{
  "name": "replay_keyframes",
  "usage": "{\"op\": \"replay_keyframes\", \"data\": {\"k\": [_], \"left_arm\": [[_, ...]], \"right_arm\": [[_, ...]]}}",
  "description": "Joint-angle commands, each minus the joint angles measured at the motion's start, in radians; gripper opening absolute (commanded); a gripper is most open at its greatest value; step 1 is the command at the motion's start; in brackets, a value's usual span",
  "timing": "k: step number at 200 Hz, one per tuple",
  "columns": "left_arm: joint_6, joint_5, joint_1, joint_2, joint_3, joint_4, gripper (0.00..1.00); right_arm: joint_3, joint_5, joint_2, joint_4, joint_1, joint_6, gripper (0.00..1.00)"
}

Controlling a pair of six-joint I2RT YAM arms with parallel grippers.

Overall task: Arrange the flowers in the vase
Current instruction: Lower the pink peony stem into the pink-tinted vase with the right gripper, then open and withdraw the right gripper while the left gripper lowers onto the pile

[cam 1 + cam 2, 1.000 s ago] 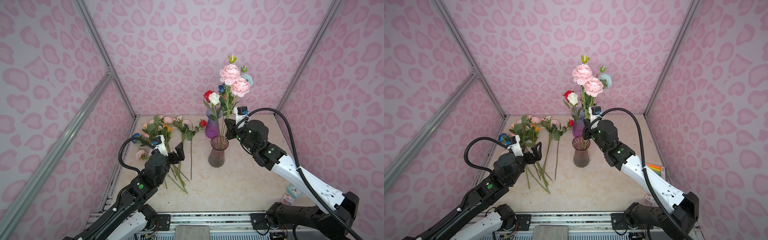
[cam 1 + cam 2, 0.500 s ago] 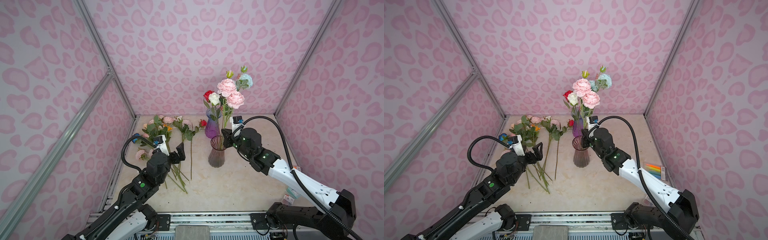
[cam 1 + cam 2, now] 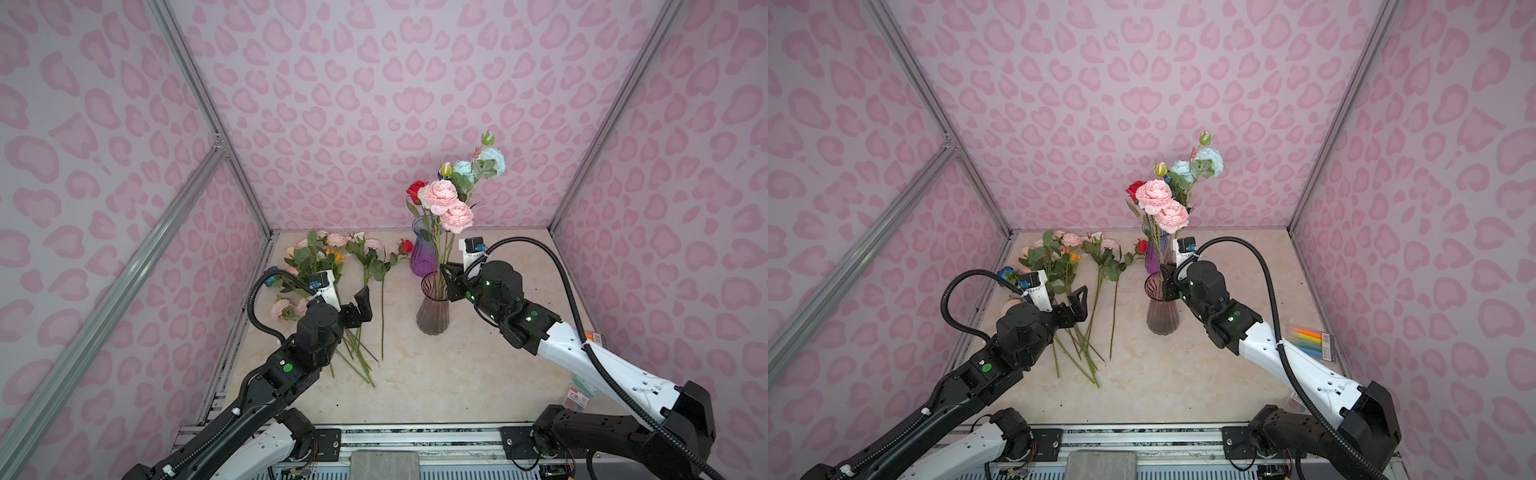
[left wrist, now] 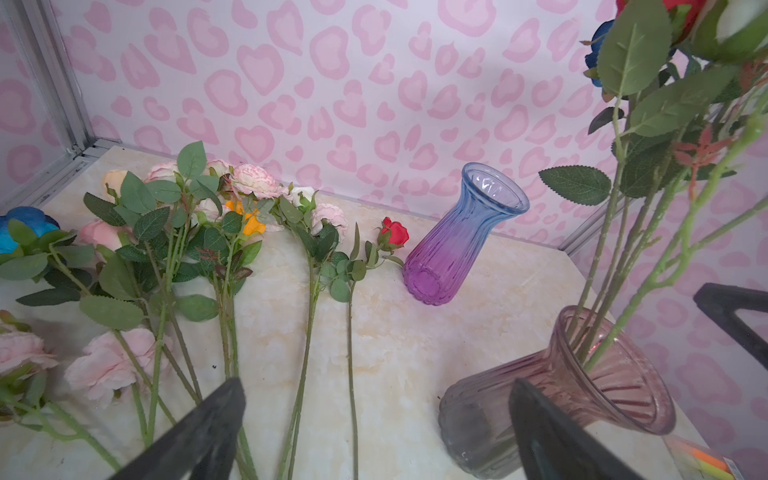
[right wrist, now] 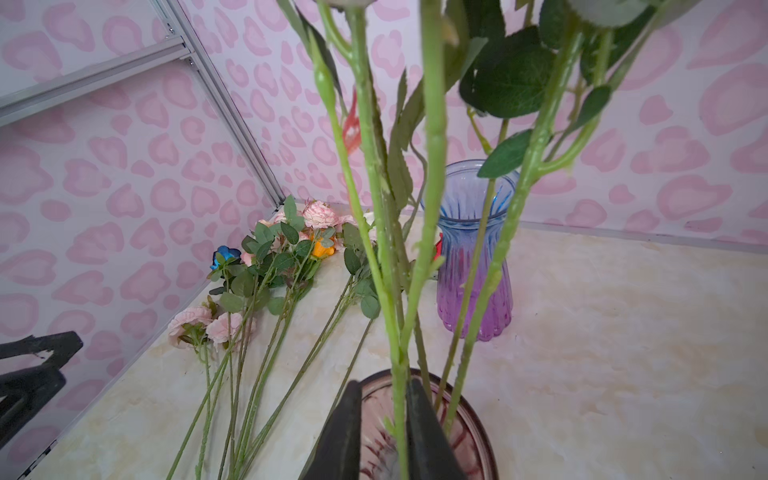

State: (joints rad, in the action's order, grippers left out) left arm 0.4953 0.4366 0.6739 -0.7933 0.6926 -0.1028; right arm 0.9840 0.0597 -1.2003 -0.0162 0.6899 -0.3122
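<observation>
The left pincer (image 4: pixel 376 386) is fully released. Loose flowers (image 3: pixel 328 266), thin green stems with serrated leaves, are laid on the marbled worktop (image 3: pixel 415 374) beneath and beyond it. The right pincer (image 5: pixel 384 386) is narrowly parted around one knobbly stem (image 5: pixel 399 374) at the rim of the ribbed, smoky-pink glass vase (image 3: pixel 433 311). Against one second earlier, the pink peony spray (image 3: pixel 446 203) and the right pincer have been lowered toward that vase.

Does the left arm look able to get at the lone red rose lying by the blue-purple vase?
Probably yes: the left claw hangs open above the stem of the red rose, which lies uncovered and apart from the other flowers.
</observation>
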Motion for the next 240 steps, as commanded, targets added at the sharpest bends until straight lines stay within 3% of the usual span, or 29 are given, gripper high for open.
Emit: {"op": "replay_keyframes", "data": {"k": [1,71,108,128,159,189,223,240], "left_arm": [[0.003,-0.004,-0.002,-0.012,0.021,0.022,1.0],[0.004,0.012,-0.002,-0.04,0.015,0.016,1.0],[0.044,-0.028,-0.044,-0.205,0.087,-0.071,0.98],[0.079,-0.075,-0.092,-0.338,0.17,-0.15,0.89],[0.084,-0.188,-0.175,-0.532,0.255,-0.186,0.65],[0.073,-0.207,-0.225,-0.703,0.348,-0.236,0.61],[0.051,-0.251,-0.267,-0.876,0.424,-0.253,0.45],[0.031,-0.29,-0.269,-0.939,0.45,-0.258,0.43]], "right_arm": [[-0.014,0.007,0.015,-0.007,0.001,-0.009,0.21],[-0.05,0.037,0.129,0.013,0.03,-0.014,0.22],[-0.051,0.062,0.205,0.04,0.056,-0.006,0.24],[-0.066,0.086,0.24,0.053,0.059,0.002,0.24],[-0.097,0.122,0.281,0.08,0.057,0.011,0.24],[-0.13,0.139,0.318,0.096,0.051,0.012,0.24],[-0.154,0.131,0.339,0.109,0.029,-0.004,0.23],[-0.163,0.127,0.348,0.113,0.027,-0.009,0.23]]}}
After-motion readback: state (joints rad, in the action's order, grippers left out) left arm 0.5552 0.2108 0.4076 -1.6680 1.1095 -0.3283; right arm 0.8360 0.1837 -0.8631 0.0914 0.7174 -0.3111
